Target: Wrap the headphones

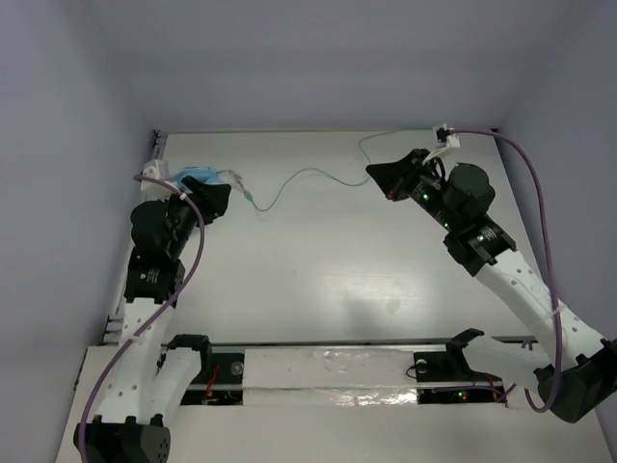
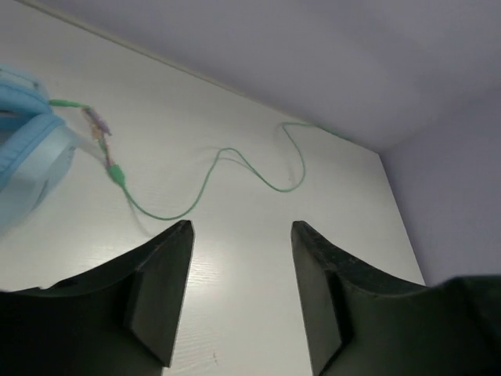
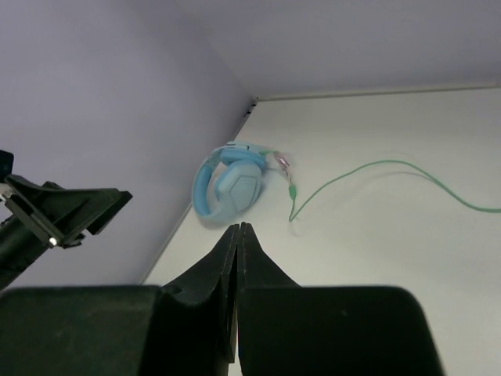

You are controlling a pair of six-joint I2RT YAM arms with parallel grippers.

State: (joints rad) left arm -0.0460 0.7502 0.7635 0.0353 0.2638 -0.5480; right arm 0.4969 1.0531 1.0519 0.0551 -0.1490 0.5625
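Currently, headphones [image 3: 231,188], cable [image 2: 235,160] trailing rightward; left end effector [image 2: 241,233] wide, right end effector [image 3: 239,232] pinched

Headphones [image 1: 196,176] far left on table [image 1: 337,280], left pincer [image 2: 243,231] well above it; cable [image 1: 301,177] trails right, well below right pincer [image 3: 239,229].

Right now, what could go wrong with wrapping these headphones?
The headphones sit by the left wall, so the open left pincer may shove rather than grip them. The cable sprawls loose; the shut right pincer looks off it and could drag or snag it.
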